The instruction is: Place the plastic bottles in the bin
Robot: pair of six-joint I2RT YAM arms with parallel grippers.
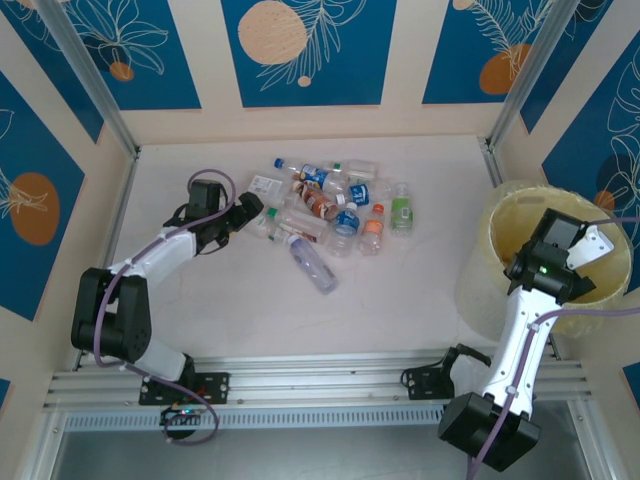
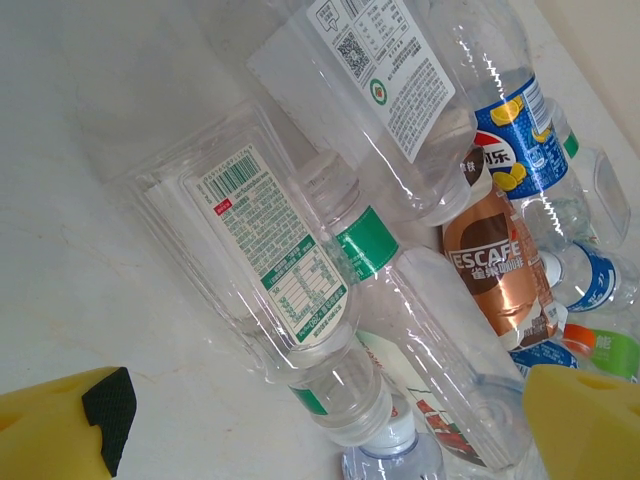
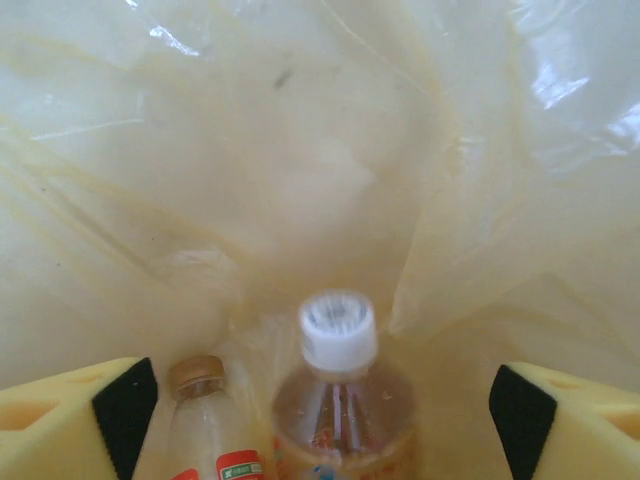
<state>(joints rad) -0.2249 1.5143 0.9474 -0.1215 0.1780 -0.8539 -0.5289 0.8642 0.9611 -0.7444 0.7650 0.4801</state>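
1. Fingers (image 3: 60,410) of the right gripper (image 3: 320,415) stand spread inside the bin (image 1: 497,225), with a white-capped bottle (image 3: 338,395) loose between them: this looks like the release step.
2. Left gripper (image 2: 320,425) hangs wide open over the heaped plastic bottles (image 1: 330,210).
3. Next call: straddle the green-labelled bottle (image 2: 270,260), then close.

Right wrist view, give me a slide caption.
Open right tool over the bag-lined bin, a white-capped bottle and a tan-capped bottle below it.

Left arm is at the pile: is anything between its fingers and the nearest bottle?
Nothing visible. The left gripper has its jaws open and faces the clear bottle with the green-and-white label directly. A green-banded bottle lies against it, so a grab may shift both.
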